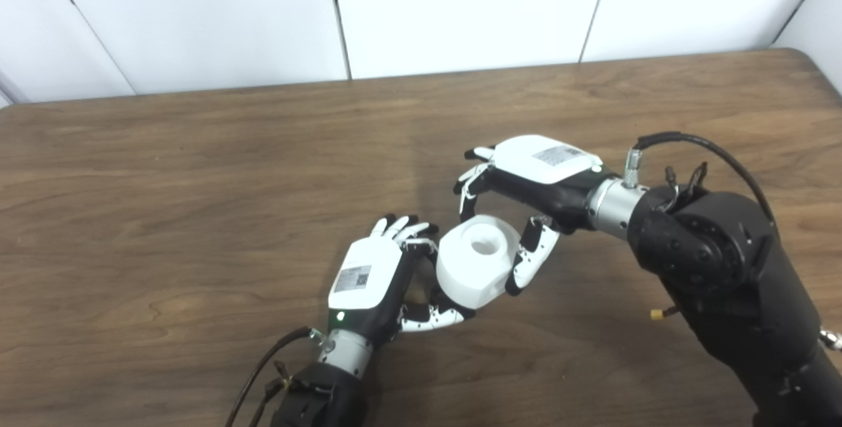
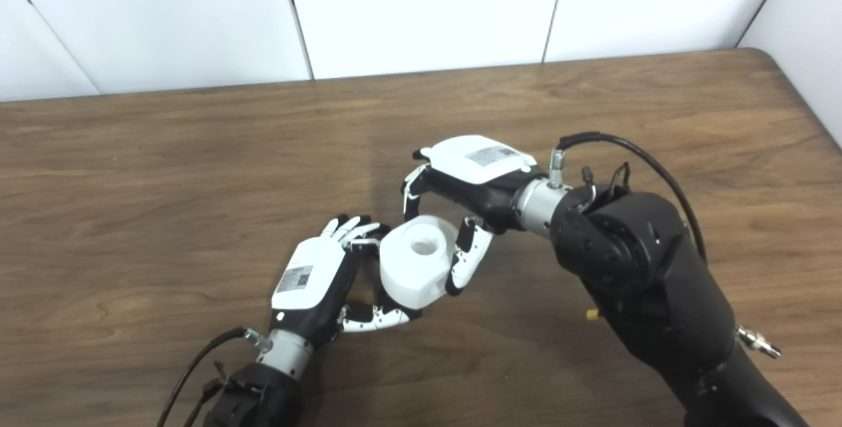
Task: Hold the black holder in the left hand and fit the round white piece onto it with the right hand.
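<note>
The round white piece [image 1: 477, 260] is seen above the wooden table [image 1: 197, 170], between the two hands, its central hole facing upward and tilted slightly toward the camera. The black holder cannot be made out; whatever lies under the piece is hidden by the piece and by the left hand [image 1: 375, 282]. The left hand's fingers are curled against the piece's left and lower sides. The right hand [image 1: 526, 197] is closed around the piece, with its thumb on the right side and fingers over the far edge.
</note>
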`<state>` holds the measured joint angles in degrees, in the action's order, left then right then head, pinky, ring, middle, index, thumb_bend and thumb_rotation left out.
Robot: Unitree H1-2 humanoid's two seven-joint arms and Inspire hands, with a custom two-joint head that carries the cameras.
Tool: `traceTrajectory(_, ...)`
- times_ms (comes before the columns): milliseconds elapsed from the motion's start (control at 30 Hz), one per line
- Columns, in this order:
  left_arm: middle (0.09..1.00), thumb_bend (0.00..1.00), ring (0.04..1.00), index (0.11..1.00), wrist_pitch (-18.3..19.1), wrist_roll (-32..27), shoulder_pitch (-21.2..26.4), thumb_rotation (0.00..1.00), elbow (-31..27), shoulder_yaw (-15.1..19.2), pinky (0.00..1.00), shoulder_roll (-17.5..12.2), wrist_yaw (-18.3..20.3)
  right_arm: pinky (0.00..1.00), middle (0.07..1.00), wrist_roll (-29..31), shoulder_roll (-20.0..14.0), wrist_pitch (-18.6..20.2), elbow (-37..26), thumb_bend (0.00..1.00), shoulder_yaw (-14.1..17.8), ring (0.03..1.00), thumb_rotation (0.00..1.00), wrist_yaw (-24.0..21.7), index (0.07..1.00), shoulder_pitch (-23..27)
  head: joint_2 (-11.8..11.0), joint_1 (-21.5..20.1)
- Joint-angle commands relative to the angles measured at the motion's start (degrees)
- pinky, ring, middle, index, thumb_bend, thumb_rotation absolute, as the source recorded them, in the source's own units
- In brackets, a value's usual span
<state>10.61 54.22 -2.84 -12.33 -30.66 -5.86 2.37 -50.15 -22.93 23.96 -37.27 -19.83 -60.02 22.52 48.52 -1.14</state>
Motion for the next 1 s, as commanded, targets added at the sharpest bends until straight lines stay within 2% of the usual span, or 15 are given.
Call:
traceTrajectory(0, 0.835, 0.52, 0.924, 0.487, 0.46, 1.35, -0.10, 0.06, 1.80, -1.00, 0.99, 0.13, 2.14, 1.00, 0.848, -0.36, 0.06, -1.44, -0.76, 0.52, 0.28, 0.989, 0.13, 1.52, 0.484, 0.94, 0.03, -0.03)
traceTrajectory(267, 0.836, 0.52, 0.923, 0.486, 0.44, 1.59, -0.05, 0.06, 1.92, -1.15, 0.98, 0.20, 2.08, 1.00, 0.840, -1.19, 1.38, -2.86, -0.23, 0.52, -0.36, 0.980, 0.14, 3.81, 0.485, -0.05, 0.03, 0.18)
traceTrajectory(600, 0.836, 0.52, 0.925, 0.486, 0.62, 1.64, -0.01, 0.06, 1.94, -1.16, 0.98, 0.38, 2.12, 1.00, 0.831, -1.77, 2.22, -3.17, -0.65, 0.52, -0.49, 0.971, 0.14, 3.27, 0.485, -0.33, 0.19, 0.30)
traceTrajectory(967, 0.837, 0.52, 0.924, 0.486, 1.00, 1.91, 0.03, 0.06, 1.71, -1.23, 0.98, 0.38, 2.49, 1.00, 0.850, -2.55, 0.97, -3.49, -0.57, 0.52, -0.97, 0.971, 0.14, 1.31, 0.491, -0.03, 0.26, 0.18)
